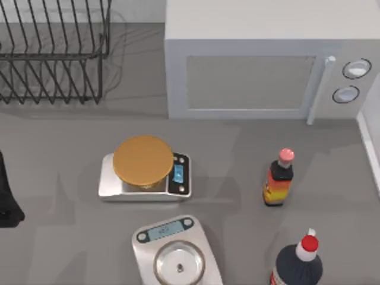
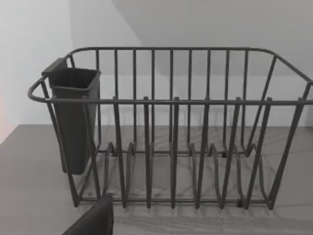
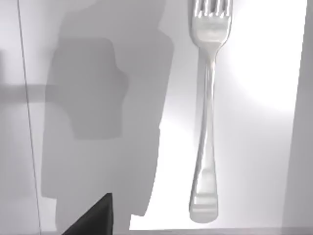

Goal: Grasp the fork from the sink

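- The fork [image 3: 208,117] lies flat on the pale sink floor [image 3: 254,73], right under our right wrist camera.
- Can't tell how wide either hand is.
- Thin, stiff, slick metal; we'd pinch mid-handle.

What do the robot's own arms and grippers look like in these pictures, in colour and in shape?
Little of them shows. At the top view's left edge, the left arm appears as a matte black, blocky part with no visible markings or cables. In the left wrist view, a dark grey, flat-sided finger with a pointed tip is seen. The right wrist view shows a similar dark, angular finger, plain and unmarked.
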`<state>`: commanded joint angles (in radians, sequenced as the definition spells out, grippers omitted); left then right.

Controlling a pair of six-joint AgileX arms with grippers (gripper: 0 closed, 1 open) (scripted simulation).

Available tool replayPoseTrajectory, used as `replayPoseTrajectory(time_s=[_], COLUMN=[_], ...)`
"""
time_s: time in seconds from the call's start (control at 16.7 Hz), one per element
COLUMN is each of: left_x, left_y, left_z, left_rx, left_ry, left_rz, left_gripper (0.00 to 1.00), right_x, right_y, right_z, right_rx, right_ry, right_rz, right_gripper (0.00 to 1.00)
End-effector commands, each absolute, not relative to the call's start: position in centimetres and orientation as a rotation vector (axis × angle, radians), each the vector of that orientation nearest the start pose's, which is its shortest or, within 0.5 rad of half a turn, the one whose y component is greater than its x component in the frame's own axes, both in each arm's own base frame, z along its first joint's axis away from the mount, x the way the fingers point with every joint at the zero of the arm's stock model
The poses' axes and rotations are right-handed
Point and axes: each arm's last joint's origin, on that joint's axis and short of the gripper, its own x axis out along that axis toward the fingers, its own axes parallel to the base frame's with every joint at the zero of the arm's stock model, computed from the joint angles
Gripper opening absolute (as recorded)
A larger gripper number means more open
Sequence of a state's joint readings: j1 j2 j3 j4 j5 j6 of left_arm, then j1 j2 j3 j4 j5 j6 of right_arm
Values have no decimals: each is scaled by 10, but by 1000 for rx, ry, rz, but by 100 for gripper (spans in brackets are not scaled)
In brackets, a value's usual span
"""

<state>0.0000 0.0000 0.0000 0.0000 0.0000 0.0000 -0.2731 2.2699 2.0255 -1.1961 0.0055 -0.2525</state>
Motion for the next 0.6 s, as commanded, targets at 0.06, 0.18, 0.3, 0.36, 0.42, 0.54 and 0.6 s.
replayPoseTrajectory(time_s=[0.06, 0.18, 0.3, 0.36, 0.42, 0.54, 0.6], left_x=[106, 106, 106, 106, 106, 106, 106], left_y=[-1, -1, -1, -1, -1, -1, -1], left_z=[160, 160, 160, 160, 160, 160, 160], left_rx=[0, 0, 0, 0, 0, 0, 0], left_ry=[0, 0, 0, 0, 0, 0, 0], left_rz=[0, 0, 0, 0, 0, 0, 0], left_gripper=[100, 100, 100, 100, 100, 100, 100], right_x=[452, 460, 464, 464, 464, 464, 465], right_y=[-124, -131, -135, -136, -136, -136, -133], right_z=[190, 171, 161, 159, 159, 159, 158], right_rx=[-12, 0, 7, 8, 8, 8, 4], right_ry=[1483, 1538, 1567, 1571, 1571, 1571, 1571], right_rz=[-27, -15, -9, -8, -8, -8, -4], right_gripper=[100, 100, 100, 100, 100, 100, 100])
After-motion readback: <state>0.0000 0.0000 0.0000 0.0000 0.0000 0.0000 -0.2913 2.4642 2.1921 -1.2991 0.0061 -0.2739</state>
